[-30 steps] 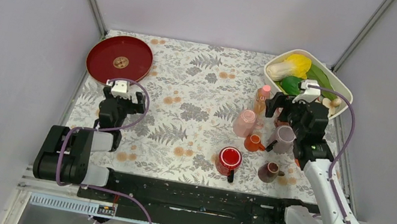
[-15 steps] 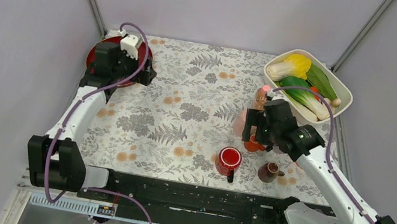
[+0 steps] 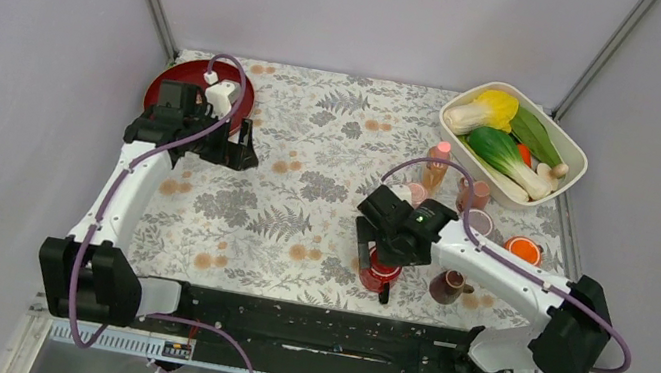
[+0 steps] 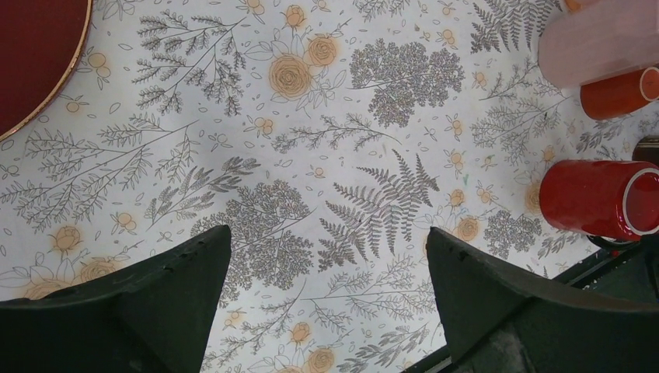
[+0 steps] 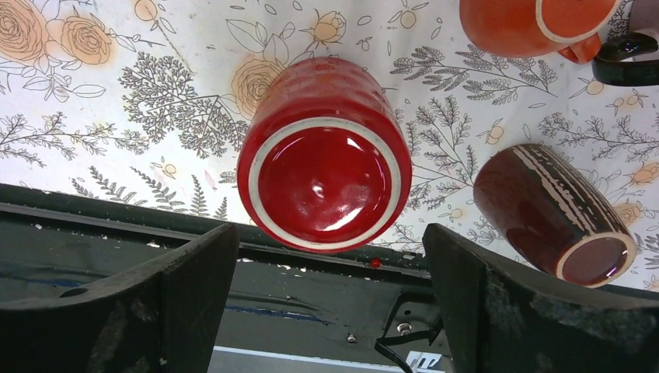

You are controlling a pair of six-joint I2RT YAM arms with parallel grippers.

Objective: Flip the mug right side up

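Observation:
Only the pale pink top of the mug (image 3: pixel 416 193) shows in the top view, behind my right arm; how it stands I cannot tell. The left wrist view has its pale pink side (image 4: pixel 594 47) at the upper right edge. My right gripper (image 3: pixel 376 253) hangs open over the glossy red mug (image 3: pixel 380 274), just in front of the pink one. In its own view the right gripper (image 5: pixel 328 233) has nothing between its fingers, and the red mug's upturned base lies just beyond them. My left gripper (image 3: pixel 237 146) is open and empty over bare cloth (image 4: pixel 328 231), far to the left.
A red plate (image 3: pixel 183 86) lies at the back left. A white tub (image 3: pixel 579 152) of vegetables stands at the back right. Near the mugs are a small bottle (image 3: pixel 436 164), a greyish-mauve mug (image 3: pixel 478 219), two orange cups (image 3: pixel 523 247) and a dark maroon cup (image 3: pixel 447 285).
My right arm has swung left and nearer, from the cluster of cups to over the red mug. A second orange cup now shows further right. My left arm has reached out beside the red plate.

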